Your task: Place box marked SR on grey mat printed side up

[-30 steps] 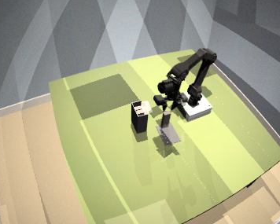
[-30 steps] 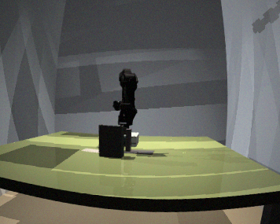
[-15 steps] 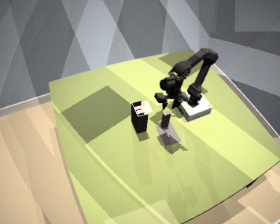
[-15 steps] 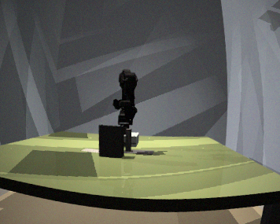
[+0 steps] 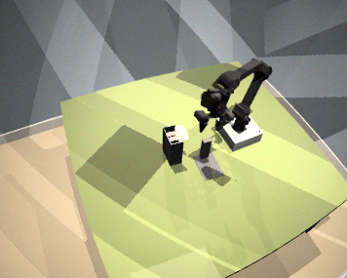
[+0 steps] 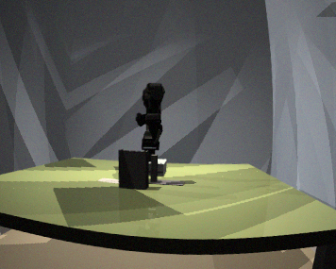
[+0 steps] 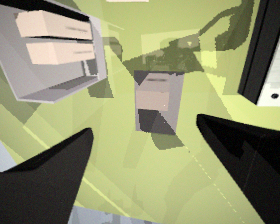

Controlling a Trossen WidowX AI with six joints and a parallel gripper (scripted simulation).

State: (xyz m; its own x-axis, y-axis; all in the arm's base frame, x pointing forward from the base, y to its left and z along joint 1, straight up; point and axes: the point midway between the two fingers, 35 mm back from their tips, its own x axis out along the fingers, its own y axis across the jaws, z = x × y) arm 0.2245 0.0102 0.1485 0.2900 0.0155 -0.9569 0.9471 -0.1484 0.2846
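From my station, starting at the left of the top view, I see the bin [image 5: 173,150] [image 6: 133,169] [image 7: 60,92] standing dark-sided on the green tabletop [image 5: 149,225] [image 6: 215,213] [image 7: 120,180]. In the wrist view it fills the upper left corner of the frame, with two pale boxes [image 7: 57,39] upright inside it, side by side.

Right of the bin, apart from it, one box [image 5: 206,148] [image 6: 154,169] [image 7: 152,100] stands on end on the grey mat [image 5: 212,170] [image 6: 175,183] [image 7: 172,120], near the mat's upper edge in the top view. I can't read any reach code on it, so I cannot tell whether it is SR; its large sides are upright, not facing up.

Above the box I have the hand [image 5: 211,128] [image 7: 144,125] released, its fingers wide apart and touching nothing. Farthest right, the arm [image 5: 253,91] [image 6: 153,100] rises from its white base [image 5: 253,139] [image 6: 162,166] [image 7: 270,97].
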